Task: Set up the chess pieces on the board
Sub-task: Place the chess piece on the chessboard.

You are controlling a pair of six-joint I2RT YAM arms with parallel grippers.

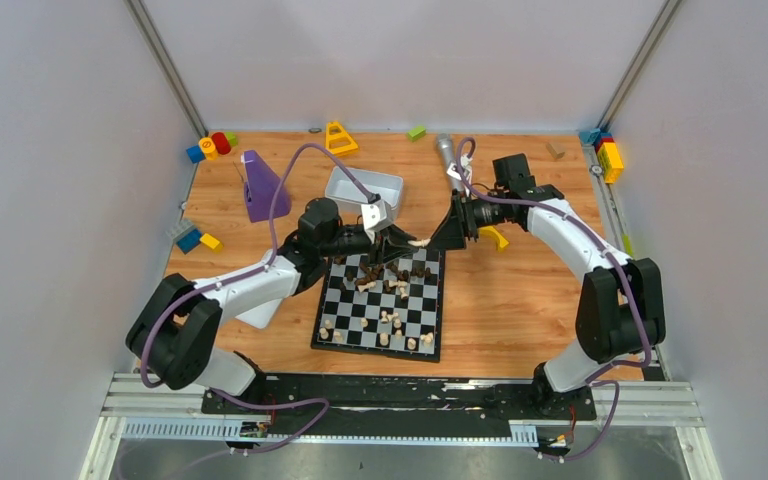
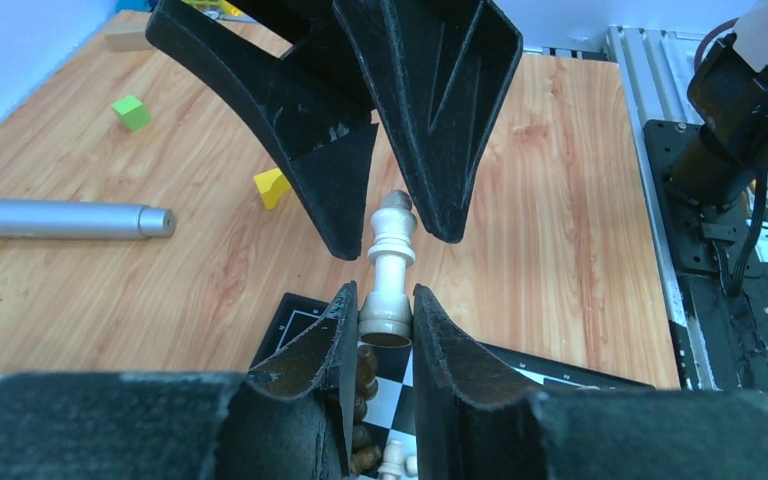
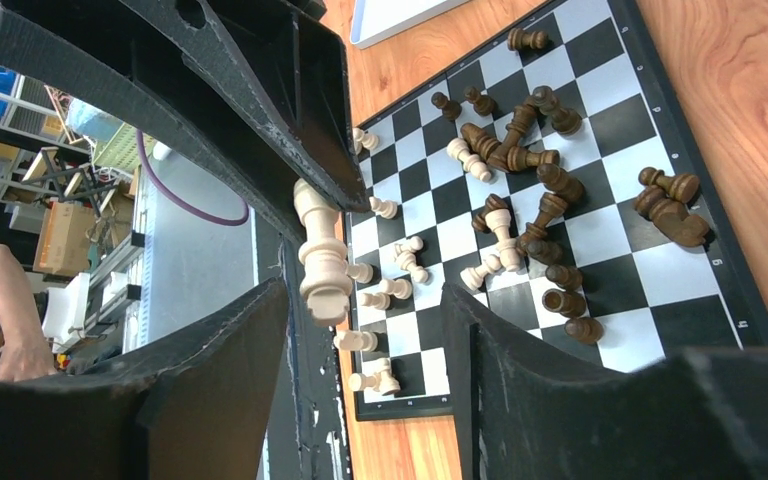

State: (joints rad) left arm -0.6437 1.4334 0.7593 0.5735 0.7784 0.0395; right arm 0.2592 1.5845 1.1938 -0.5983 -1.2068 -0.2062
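Beige wood: one tall pale chessman (image 2: 390,262), king or queen not determinable, held lengthwise in the air over the far edge of the chessboard (image 3: 660,280), between the two arms. Holder: the left end effector (image 2: 382,292), nearly closed, its two black fingers (image 2: 310,350) pinching one end of the chessman from both sides. Opposite: the right end effector (image 3: 365,290), facing the left one, jaws parted wider than the piece and gripping nothing. The chessman's free end reaches in between its fingertips (image 2: 340,220), close against one finger and clear of the other. Board: black-and-white checkered with a thin black border, lying flat on the wooden surface (image 1: 520,300) ahead of both arm bases. Contents, far half: dark brown chessmen (image 3: 520,150), clustered, most toppled on their sides, two lying at the far edge. Contents, near half: loose pale chessmen (image 3: 390,290), scattered, some upright and some fallen, a few mixed in among the dark ones. Other items: a white tray (image 1: 365,190) just beyond the board's far edge, near the left end effector; a purple cone-shaped toy (image 1: 258,185) left of the tray; a silver cylinder (image 2: 55,218), a green block (image 2: 132,112) and a yellow block (image 2: 272,187) on the surface beyond the board, apart from one another; coloured toy blocks (image 1: 210,145) at the far corners.
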